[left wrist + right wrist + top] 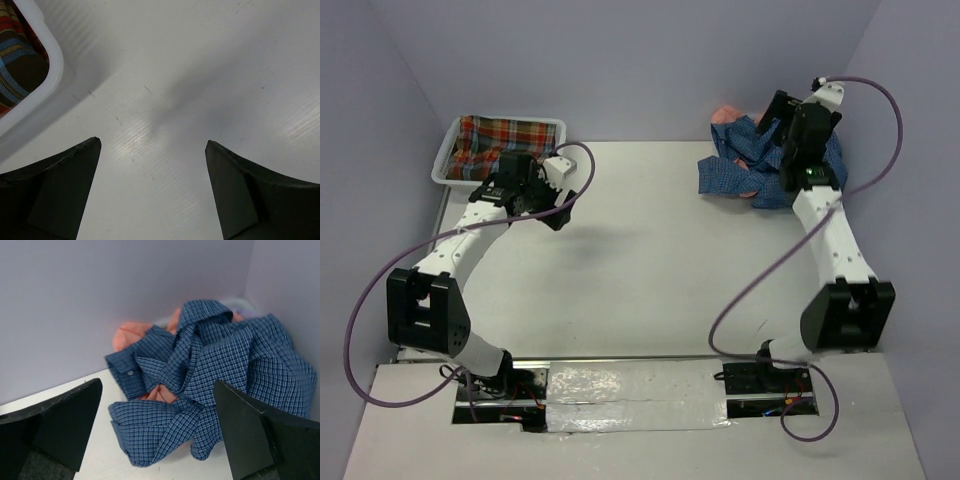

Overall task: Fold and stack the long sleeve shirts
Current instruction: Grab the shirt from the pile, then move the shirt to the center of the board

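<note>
Blue checked shirt crumpled atop salmon shirt: lower spread, empty right gripper onto buttoned cuff, pinch one layer only.

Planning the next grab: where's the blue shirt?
Top view: the blue shirt lies crumpled at the table's far right corner, over the salmon shirt, by the right gripper.

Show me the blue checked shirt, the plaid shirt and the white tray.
blue checked shirt (225, 365), right wrist view, on its crumpled middle.
plaid shirt (505, 135), top view, on its middle.
white tray (54, 67), left wrist view, on its rim.
</note>
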Available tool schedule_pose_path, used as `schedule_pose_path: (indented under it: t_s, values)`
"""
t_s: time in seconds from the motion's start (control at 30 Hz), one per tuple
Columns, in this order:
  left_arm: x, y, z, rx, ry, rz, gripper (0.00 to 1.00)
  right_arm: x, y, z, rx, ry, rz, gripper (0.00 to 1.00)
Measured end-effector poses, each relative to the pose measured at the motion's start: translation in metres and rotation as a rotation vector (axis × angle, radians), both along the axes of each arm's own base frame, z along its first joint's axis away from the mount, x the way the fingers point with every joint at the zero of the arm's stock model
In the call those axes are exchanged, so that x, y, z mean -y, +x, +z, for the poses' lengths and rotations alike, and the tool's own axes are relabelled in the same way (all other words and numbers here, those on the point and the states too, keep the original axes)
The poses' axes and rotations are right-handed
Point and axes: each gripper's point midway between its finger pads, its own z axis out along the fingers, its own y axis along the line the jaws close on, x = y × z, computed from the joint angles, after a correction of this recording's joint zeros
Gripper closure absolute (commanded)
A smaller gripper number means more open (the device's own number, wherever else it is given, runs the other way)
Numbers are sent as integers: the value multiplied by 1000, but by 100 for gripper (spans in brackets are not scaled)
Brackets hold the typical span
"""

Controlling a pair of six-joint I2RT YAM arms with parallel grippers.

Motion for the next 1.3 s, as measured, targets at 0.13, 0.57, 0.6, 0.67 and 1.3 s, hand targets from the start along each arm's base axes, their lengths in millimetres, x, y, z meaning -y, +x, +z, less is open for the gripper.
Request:
schedule_pose_path:
  t_s: [0.13, 0.57, 0.6, 0.67, 1.3]
  values:
    - [-3, 1, -4, -24, 17, 14, 1, 46, 55, -54, -187, 101, -113, 0]
    - [-6, -3, -15, -81, 37, 24, 1, 109, 106, -218, -641, 127, -326, 47]
    - [-6, -3, -17, -86, 38, 24, 1, 110, 106, -217, -640, 124, -324, 67]
    - [-6, -3, -18, -90, 38, 24, 1, 111, 104, -216, -633, 109, -324, 88]
    - [-1, -12, 0, -59, 3, -2, 1, 40, -36, 45, -77, -128, -336, 100]
